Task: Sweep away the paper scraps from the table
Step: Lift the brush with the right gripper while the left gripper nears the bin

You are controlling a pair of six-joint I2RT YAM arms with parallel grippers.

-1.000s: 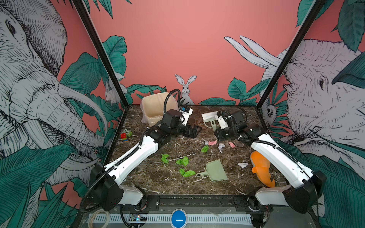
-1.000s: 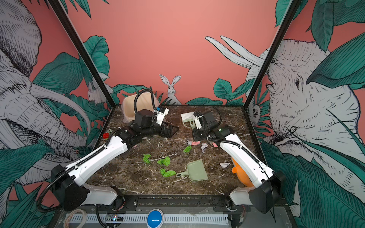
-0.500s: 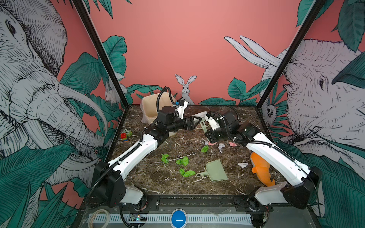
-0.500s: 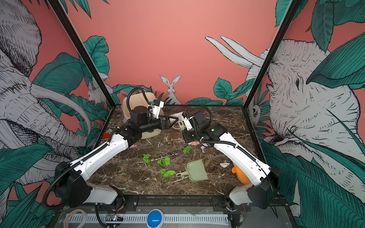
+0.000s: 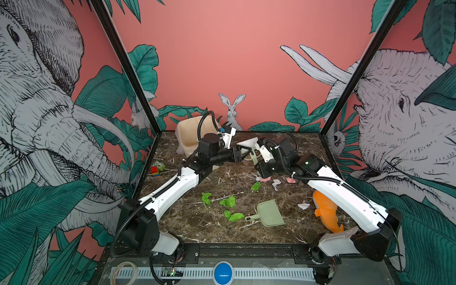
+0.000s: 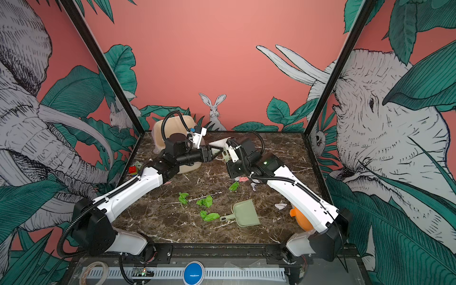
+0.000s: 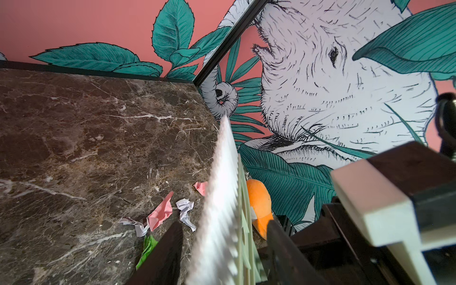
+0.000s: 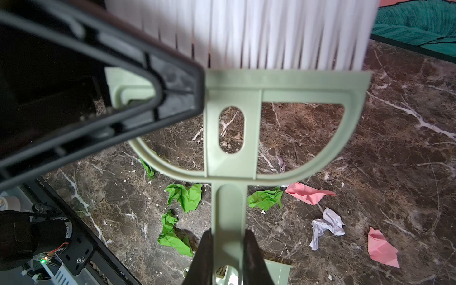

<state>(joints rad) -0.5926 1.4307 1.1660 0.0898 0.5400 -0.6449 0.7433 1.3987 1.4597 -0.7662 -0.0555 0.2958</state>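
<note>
A pale green brush [image 5: 246,142] with white bristles hangs in the air over the back of the table [image 5: 222,237]. My right gripper [image 8: 228,246] is shut on the brush handle [image 8: 229,209]. My left gripper [image 7: 224,246] straddles the brush head [image 7: 222,197], open, with a gap showing on each side. Both grippers meet at the back centre in both top views, left gripper [image 6: 214,154] and right gripper [image 6: 225,158]. Paper scraps lie below and nearer: green [image 5: 228,201], pink [image 5: 265,179] and white [image 5: 276,183]; another white scrap [image 5: 303,206] lies right.
A green dustpan [image 5: 270,213] lies on the table near the front, right of the green scraps. An orange fish toy [image 5: 325,209] sits under the right arm. A beige bin [image 5: 187,138] stands at the back left. Toy blocks [image 5: 155,170] rest by the left wall.
The right arm has carried the brush left toward the back centre. The left gripper has turned to meet it, and its jaws have narrowed around the brush head.
</note>
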